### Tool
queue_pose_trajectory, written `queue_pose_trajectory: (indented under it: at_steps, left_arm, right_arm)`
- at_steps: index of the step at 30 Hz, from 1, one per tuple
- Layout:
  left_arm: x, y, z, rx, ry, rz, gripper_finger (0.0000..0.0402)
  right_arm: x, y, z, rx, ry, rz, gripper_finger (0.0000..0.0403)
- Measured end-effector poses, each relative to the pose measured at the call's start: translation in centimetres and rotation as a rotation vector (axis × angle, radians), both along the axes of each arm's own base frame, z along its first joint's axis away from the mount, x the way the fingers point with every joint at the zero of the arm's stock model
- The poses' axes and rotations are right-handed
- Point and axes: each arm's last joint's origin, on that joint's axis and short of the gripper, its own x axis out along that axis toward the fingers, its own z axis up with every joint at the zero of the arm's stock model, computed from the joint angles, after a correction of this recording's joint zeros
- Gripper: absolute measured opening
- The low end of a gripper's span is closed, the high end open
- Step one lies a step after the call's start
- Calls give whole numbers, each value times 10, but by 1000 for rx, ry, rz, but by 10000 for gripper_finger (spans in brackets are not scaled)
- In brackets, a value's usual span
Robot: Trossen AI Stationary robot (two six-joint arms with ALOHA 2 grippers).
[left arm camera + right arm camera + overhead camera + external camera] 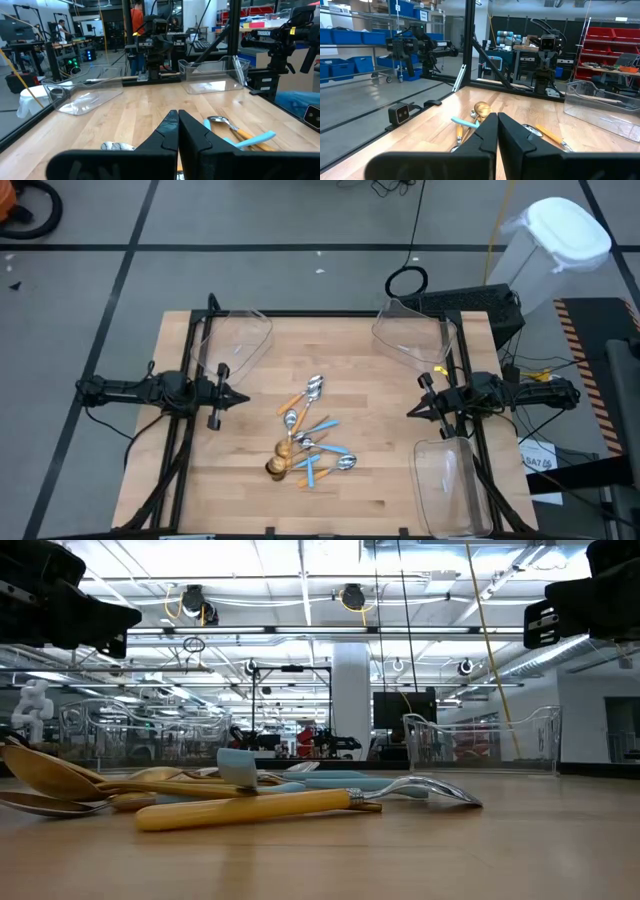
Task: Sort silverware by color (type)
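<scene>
orange-handled spoon (pixel 255 808) fills low view; bins (pixel 243 340) in every view.

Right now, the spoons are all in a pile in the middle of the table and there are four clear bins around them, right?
Almost. The spoons do lie in a pile in the middle of the table, but the high view shows three clear bins, not four: one at the far left, one at the far right, one at the near right.
</scene>
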Motion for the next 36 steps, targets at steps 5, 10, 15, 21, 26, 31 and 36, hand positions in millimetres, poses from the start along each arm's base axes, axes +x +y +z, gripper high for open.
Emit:
queue_pose_trajectory:
  at_steps: [5, 10, 15, 21, 26, 31, 36]
  left_arm:
    - [0, 0, 0, 0, 0, 0, 1]
    - [0, 0, 0, 0, 0, 1, 1]
    - [0, 0, 0, 0, 0, 1, 1]
    - [0, 0, 0, 0, 0, 0, 1]
    - [0, 0, 0, 0, -1, 1, 1]
    - [0, 0, 0, 0, -1, 0, 1]
    - [0, 0, 0, 0, 0, 0, 1]
  right_arm:
    - [0, 0, 0, 0, 0, 0, 9]
    - [0, 0, 0, 0, 0, 0, 9]
    - [0, 0, 0, -9, -3, -1, 9]
    - [0, -1, 4, -74, -63, -32, 9]
    - [0, -1, 4, -76, -65, -32, 9]
    - [0, -1, 4, -59, -63, -31, 9]
    - [0, -4, 10, 234, -43, -134, 9]
